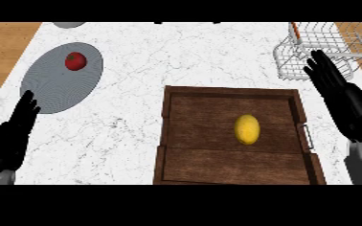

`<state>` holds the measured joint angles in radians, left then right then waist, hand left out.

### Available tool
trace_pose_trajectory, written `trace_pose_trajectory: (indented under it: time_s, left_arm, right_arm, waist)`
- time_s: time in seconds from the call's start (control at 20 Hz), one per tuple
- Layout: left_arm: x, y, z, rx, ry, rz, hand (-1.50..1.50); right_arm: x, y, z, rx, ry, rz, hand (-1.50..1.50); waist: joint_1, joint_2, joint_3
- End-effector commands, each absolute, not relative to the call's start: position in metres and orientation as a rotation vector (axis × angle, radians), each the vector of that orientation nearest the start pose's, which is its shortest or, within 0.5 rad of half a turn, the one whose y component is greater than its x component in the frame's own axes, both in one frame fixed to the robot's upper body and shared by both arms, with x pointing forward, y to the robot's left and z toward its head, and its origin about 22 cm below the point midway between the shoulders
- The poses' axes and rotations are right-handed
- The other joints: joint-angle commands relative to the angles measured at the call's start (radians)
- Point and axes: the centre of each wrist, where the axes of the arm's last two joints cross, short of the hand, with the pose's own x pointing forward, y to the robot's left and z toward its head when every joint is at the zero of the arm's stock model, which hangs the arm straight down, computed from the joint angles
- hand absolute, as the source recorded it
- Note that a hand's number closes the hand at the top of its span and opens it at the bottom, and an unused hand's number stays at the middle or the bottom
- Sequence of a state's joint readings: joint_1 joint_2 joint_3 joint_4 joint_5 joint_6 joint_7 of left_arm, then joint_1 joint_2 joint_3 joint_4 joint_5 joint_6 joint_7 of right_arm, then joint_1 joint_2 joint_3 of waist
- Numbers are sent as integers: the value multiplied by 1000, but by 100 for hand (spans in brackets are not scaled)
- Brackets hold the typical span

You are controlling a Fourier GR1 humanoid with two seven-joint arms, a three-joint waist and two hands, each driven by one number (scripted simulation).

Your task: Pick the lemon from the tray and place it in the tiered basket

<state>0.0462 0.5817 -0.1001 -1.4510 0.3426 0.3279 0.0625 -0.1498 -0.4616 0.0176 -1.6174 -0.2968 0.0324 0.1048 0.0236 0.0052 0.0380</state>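
A yellow lemon lies right of the middle in a dark wooden tray at the lower centre of the counter. The white wire tiered basket stands at the upper right corner. My right hand is open with straight fingers pointing up, above the tray's right edge and just below the basket, to the right of the lemon and apart from it. My left hand is open and resting at the left edge, fingers up, holding nothing.
A grey round plate at the upper left carries a red tomato. Another grey object shows partly at the top edge. White marble counter lies between plate, tray and basket; wood floor shows past its left edge.
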Motion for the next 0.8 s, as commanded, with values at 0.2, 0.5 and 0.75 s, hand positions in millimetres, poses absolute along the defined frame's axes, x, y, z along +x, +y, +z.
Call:
trace_pose_trajectory:
  time_s: [0.2, 0.5, 0.75]
  left_arm:
    - [254, 294, 36, 351, -1610, -14, 0]
    - [257, 239, 30, 223, -1659, -36, 0]
    - [271, 230, 39, 231, -1668, -91, 0]
  right_arm:
    - [261, -314, 94, 32, -1987, -308, 150]
    - [240, -299, 33, 383, -1803, -661, -150]
    - [173, -330, 22, 376, -1963, -437, -150]
  waist:
    - [-91, -17, -34]
    - [-86, -9, -30]
    - [-52, -8, -37]
